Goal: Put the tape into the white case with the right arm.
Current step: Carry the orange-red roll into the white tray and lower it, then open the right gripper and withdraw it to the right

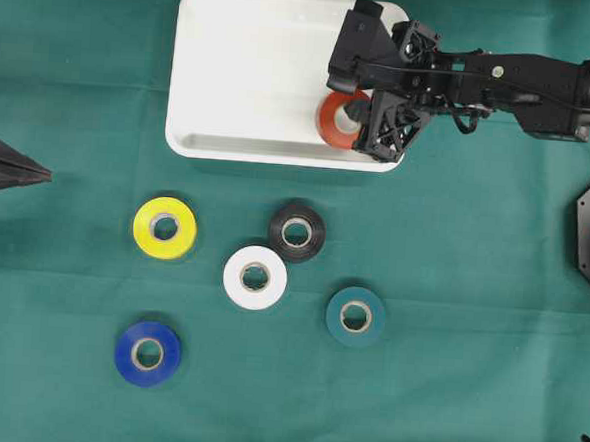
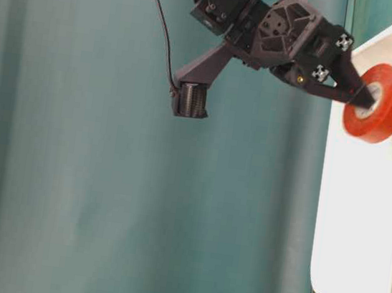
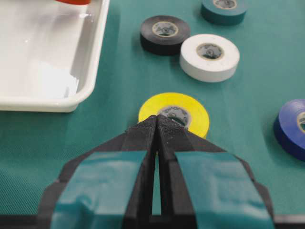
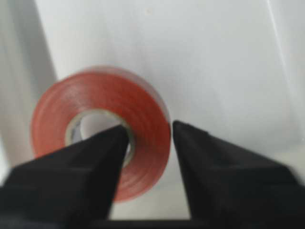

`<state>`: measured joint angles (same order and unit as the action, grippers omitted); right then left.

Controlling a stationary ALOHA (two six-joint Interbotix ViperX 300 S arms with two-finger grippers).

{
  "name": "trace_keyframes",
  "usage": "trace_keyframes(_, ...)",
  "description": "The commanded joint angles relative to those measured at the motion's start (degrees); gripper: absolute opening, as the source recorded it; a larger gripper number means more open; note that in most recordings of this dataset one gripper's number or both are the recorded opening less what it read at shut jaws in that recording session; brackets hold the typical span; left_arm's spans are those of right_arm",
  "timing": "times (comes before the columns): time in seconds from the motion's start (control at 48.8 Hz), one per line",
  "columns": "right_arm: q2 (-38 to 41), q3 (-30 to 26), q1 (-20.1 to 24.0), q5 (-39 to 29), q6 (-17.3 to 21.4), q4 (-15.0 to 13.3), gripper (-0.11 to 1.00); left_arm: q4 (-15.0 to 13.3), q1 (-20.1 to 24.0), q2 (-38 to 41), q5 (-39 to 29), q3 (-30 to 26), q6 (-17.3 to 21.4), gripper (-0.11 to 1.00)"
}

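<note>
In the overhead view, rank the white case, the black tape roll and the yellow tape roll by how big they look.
1. white case, by far the largest.
2. yellow tape roll.
3. black tape roll, which looks only slightly smaller than the yellow. Both lie flat on the cloth, so I would not press that gap.

The left gripper (image 3: 156, 125) is seen closed short of the yellow roll (image 3: 174, 113); the case (image 3: 90, 71) is located at the upper left.

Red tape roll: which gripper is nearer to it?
Right. The right gripper straddles the red tape roll's wall inside the white case; the left gripper sits shut, far off near the yellow roll.
</note>
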<state>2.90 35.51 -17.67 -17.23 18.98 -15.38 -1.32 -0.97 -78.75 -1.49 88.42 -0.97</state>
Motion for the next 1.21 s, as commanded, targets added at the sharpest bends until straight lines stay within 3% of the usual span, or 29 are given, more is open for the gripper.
trace_keyframes(0.0, -1.14, 0.09, -0.09, 0.09, -0.18, -0.18, 0.18, -0.09, 0.09, 0.53, 0.44, -0.53, 0.00, 0.00)
trace_keyframes(0.144, -1.41, 1.14, -0.09, 0.35, -0.18, -0.18, 0.61, -0.09, 0.09, 0.44, 0.44, -0.62, 0.00, 0.00)
trace_keyframes(0.185, -1.67, 1.58, -0.09, 0.35, -0.18, -0.18, 0.68, -0.09, 0.09, 0.53, 0.44, -0.62, 0.00, 0.00)
trace_keyframes(0.308, -3.43, 3.25, -0.09, 0.44, -0.18, -0.18, 0.54, -0.09, 0.09, 0.53, 0.44, -0.62, 0.00, 0.00)
trace_keyframes(0.656, -14.94, 12.57, -0.09, 1.41, -0.18, -0.18, 0.54, -0.09, 0.09, 0.53, 0.44, -0.62, 0.00, 0.00)
trace_keyframes(0.943, -27.33, 25.49, -0.09, 10.55, 0.00, -0.18, 0.54, -0.09, 0.09, 0.44, 0.44, -0.62, 0.00, 0.00)
trace_keyframes(1.189, -36.04, 32.78, 0.70, 13.01, 0.09, -0.09, 0.54, -0.09, 0.09, 0.53, 0.44, -0.62, 0.00, 0.00)
